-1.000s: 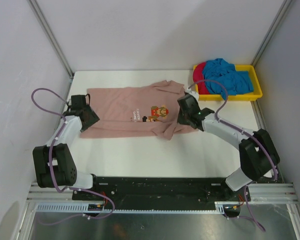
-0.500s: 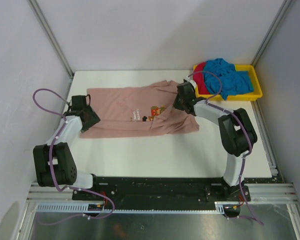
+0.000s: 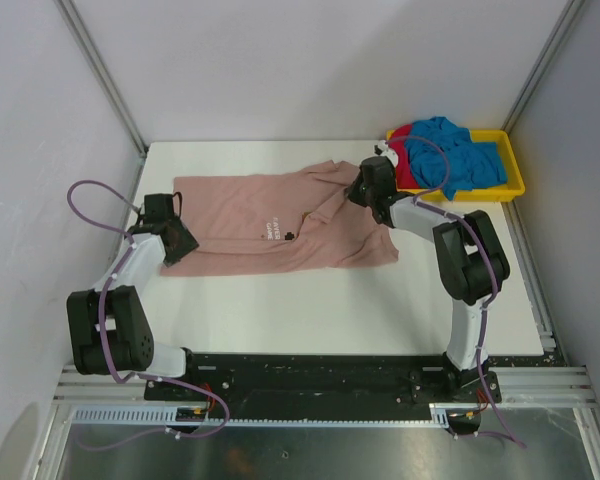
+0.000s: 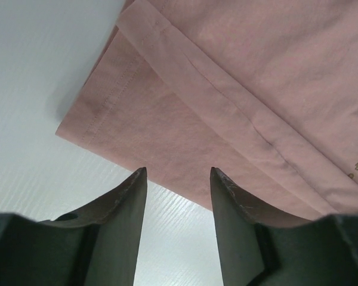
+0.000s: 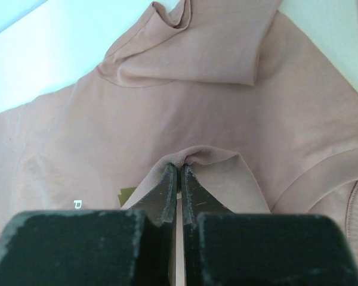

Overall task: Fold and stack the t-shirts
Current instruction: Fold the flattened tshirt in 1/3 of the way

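Pink t-shirt [image 3: 260,225]: spread flat on the white table [image 3: 310,300], long axis left to right, hem end at the left, collar end at the right with a flap already doubled over toward the middle.

At that far-right end, right gripper [image 5: 179,179]: clamped on a raised pinch of the pink cloth, jaws together with only fabric between. From this grip, nearly all of the shirt lies to the left and nearer, so probably a carry that way, along or across the long axis.

At the near-left hem corner, left gripper [image 4: 178,173]: jaws apart, low over bare table, with the hem edge just ahead and nothing between the fingers. Clearly the closer arm for that end.

Farther out, at the far right: blue t-shirt [image 3: 455,155] and red t-shirt [image 3: 398,150], heaped unfolded in the yellow tray [image 3: 515,185], just beyond the right gripper.
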Available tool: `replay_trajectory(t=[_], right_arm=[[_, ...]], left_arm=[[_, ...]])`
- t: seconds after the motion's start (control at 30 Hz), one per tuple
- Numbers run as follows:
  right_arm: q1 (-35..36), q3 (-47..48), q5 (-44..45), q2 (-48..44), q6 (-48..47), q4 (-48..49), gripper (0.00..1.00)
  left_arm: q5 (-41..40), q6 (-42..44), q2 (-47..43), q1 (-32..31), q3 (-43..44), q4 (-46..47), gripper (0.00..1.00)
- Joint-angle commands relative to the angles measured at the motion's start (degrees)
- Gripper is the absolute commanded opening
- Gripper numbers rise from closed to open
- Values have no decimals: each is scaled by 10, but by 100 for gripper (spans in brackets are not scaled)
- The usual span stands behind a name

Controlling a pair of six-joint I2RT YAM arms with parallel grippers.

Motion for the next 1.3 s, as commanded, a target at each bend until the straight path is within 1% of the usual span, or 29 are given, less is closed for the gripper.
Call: replay_trajectory(t=[0.0, 0.23, 0.4, 0.5, 0.6, 0.67, 0.73, 0.8, 0.87, 0.93, 1.1, 1.17, 1.27], right_arm=[[-13, 24, -8, 11, 20, 52, 0], [-20, 23, -12, 15, 29, 48, 0], [-24, 23, -22, 14, 30, 43, 1], [-25, 23, -25, 9, 25, 30, 5], [-25, 23, -28, -1, 16, 13, 12], [-27, 23, -33, -10, 11, 1, 20], [-29, 23, -43, -19, 6, -14, 32], [-31, 23, -47, -31, 2, -34, 41], [-33, 24, -49, -46, -2, -61, 47], [-33, 23, -49, -63, -6, -91, 49], [-32, 19, -43, -114, -15, -188, 49], [-33, -4, -40, -141, -11, -218, 49], [-41, -65, -32, -195, -3, -237, 48]], left_arm=[[3, -1, -3, -3, -1, 6, 49], [1, -16, 37, -2, 12, 6, 37], [-9, -24, 84, -1, 43, 7, 34], [-8, -32, 118, 1, 76, 7, 35], [-6, -40, 148, 2, 109, 8, 37], [-7, -43, 168, 3, 130, 9, 39], [-10, -47, 188, 5, 148, 9, 41], [-11, -50, 211, 7, 163, 9, 42], [-14, -51, 234, 8, 177, 8, 42], [-17, -52, 253, 9, 188, 9, 42], [-23, -42, 282, 12, 221, 9, 43], [-22, -34, 284, 14, 237, 8, 44], [-16, -26, 266, 15, 248, 8, 44]])
